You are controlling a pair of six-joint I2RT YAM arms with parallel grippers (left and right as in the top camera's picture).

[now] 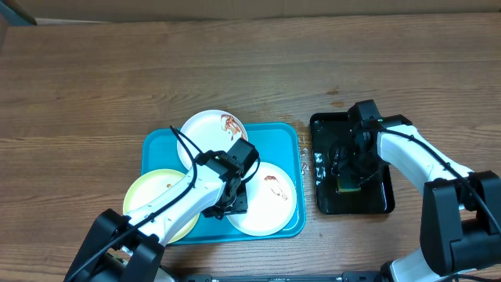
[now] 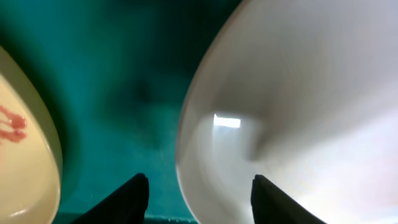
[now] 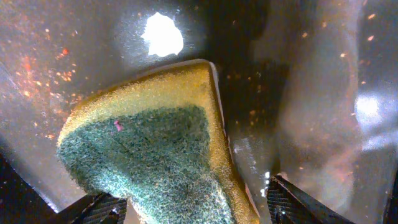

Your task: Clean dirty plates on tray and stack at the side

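Overhead: puts the left fingers (image 1: 232, 197) low inside the tray (image 1: 286, 137), at the left rim of the white plate (image 1: 270, 200) in the tray's near right corner. Also a second white plate (image 1: 207, 135) at the tray's far edge and a yellow-green plate (image 1: 156, 205) over its left edge, with sauce on each. Right fingers (image 1: 350, 174) off the tray's right side, above a sponge (image 1: 347, 186) in a black tray (image 1: 376, 200).

Left wrist: shows fingers apart, astride that plate's rim, gripping nothing. Plate body to their right, bare tray to their left.

Right wrist: shows fingers spread wide, the sponge between them, not clamped. Likely needs closing there first.
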